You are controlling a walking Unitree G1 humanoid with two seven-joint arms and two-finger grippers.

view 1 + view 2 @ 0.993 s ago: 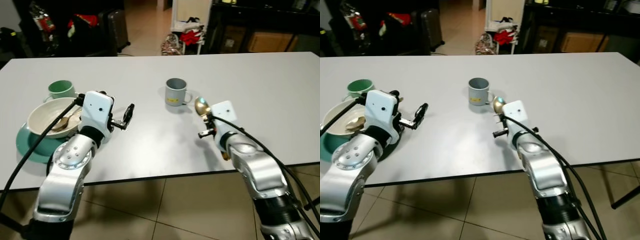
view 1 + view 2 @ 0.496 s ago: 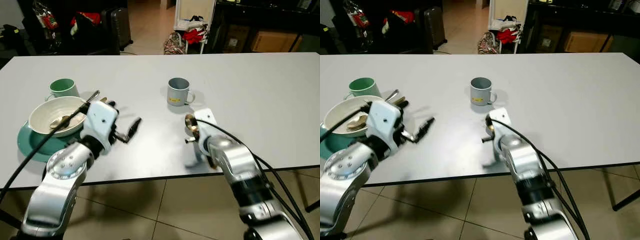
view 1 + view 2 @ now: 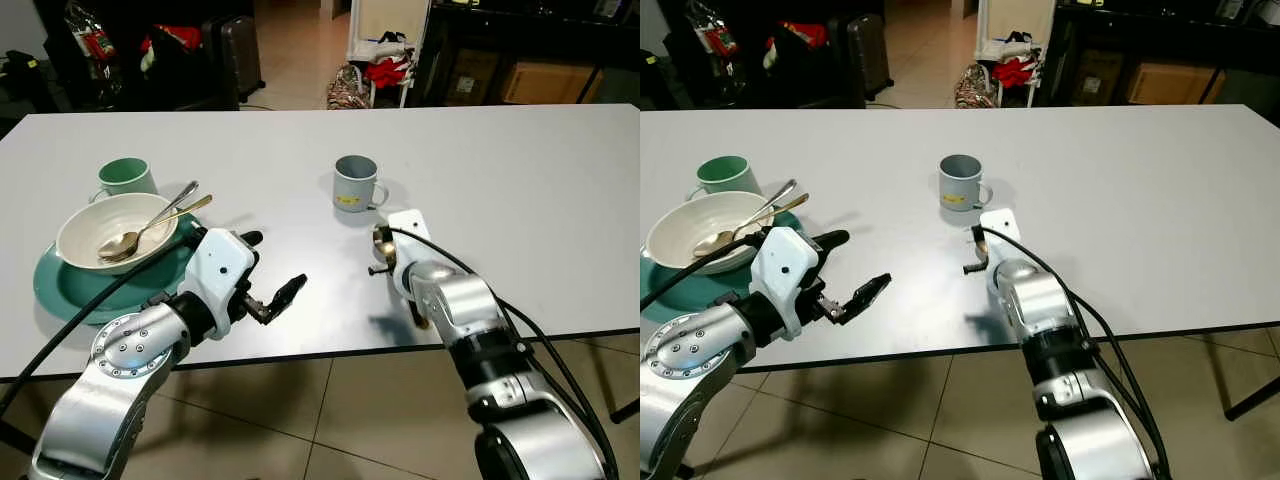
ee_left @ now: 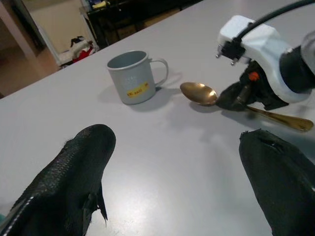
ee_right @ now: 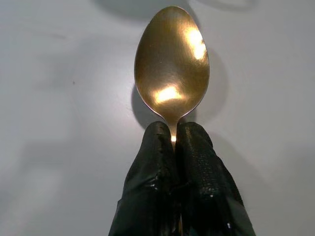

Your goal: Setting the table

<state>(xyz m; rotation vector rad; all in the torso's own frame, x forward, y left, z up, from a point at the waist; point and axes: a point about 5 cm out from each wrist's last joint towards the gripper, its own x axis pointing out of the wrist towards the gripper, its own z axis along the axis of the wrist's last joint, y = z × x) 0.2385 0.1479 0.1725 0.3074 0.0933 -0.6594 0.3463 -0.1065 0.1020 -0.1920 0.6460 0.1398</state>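
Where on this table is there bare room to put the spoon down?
Bare table runs right of the mug to the far edge, and between the mug and the bowl. The left end is crowded: bowl on a plate, green cup. The right gripper holds the spoon just before the mug.

A white table (image 3: 520, 180) carries grey mug (image 3: 354, 184), green mug (image 3: 125, 177) and teal plate (image 3: 62, 287).

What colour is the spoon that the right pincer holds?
Gold; the spoon shows best in the right wrist view.

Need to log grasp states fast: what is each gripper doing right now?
Left gripper: open, empty, above the white table.
Right gripper: shut on the gold metal spoon.
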